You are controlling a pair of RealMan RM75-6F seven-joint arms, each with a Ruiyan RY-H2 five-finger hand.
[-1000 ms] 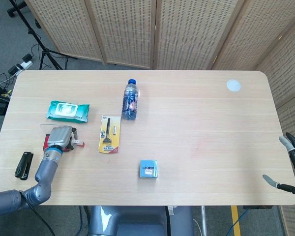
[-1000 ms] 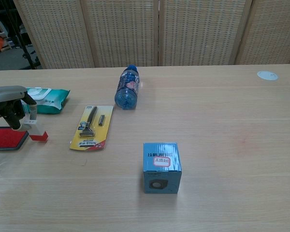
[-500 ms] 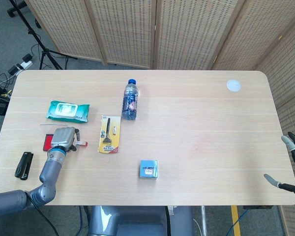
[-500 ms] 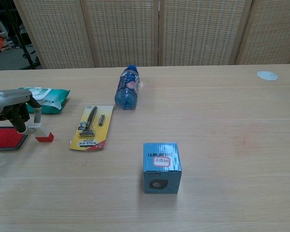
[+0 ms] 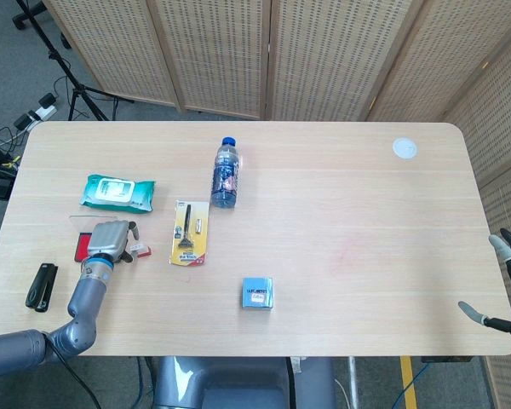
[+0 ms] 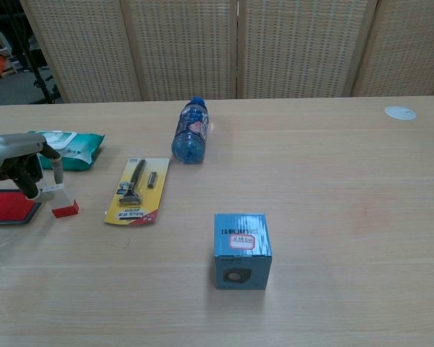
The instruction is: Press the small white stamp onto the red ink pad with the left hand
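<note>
White stamp [image 6: 56,180] with its red base [image 6: 65,209] now sits just right of the red ink pad [image 6: 9,208], apart from it; a second ago the base was at the pad's right edge. Judged: stamp has come off the pad, so the pressing is likely done, or a repositioning is under way. Left hand [image 6: 16,162] has just let go of the stamp, fingers [image 6: 30,182] opening beside it. Base looks at or very near the surface [image 6: 333,217]; contact unclear. Right hand [image 5: 509,285] at the far right edge, fingers spread, holding nothing
</note>
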